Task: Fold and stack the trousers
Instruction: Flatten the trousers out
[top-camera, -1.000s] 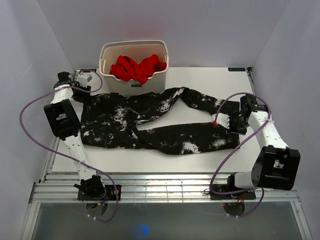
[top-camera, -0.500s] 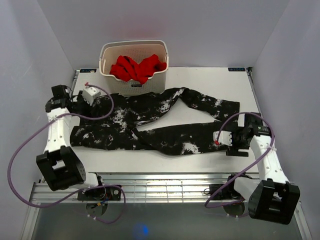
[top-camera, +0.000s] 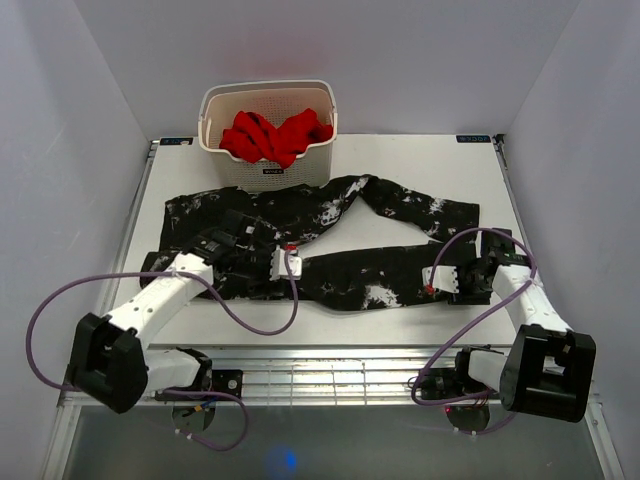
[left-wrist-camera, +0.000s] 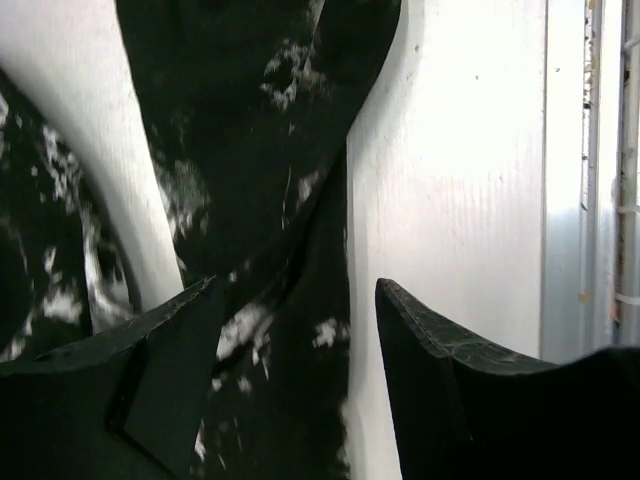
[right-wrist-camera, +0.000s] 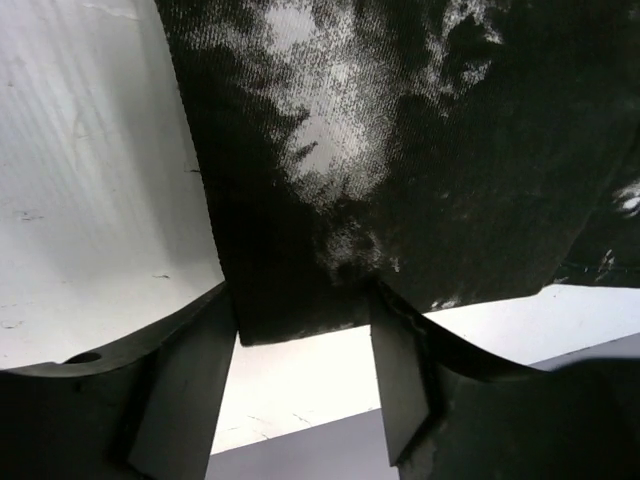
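Across the table (top-camera: 400, 160), the trousers (top-camera: 350, 275) lie sprawled; left gripper (top-camera: 290, 262) and right gripper (top-camera: 424, 280) hover over them, fingers spread, gripping nothing.

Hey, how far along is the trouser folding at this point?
Done: nothing folded yet; the trousers lie spread flat, legs splayed apart. In hand: the left claw sits open over the near leg by the crotch, and the right claw is open around that leg's cuff. Remaining: the grasp, every fold, then stacking.
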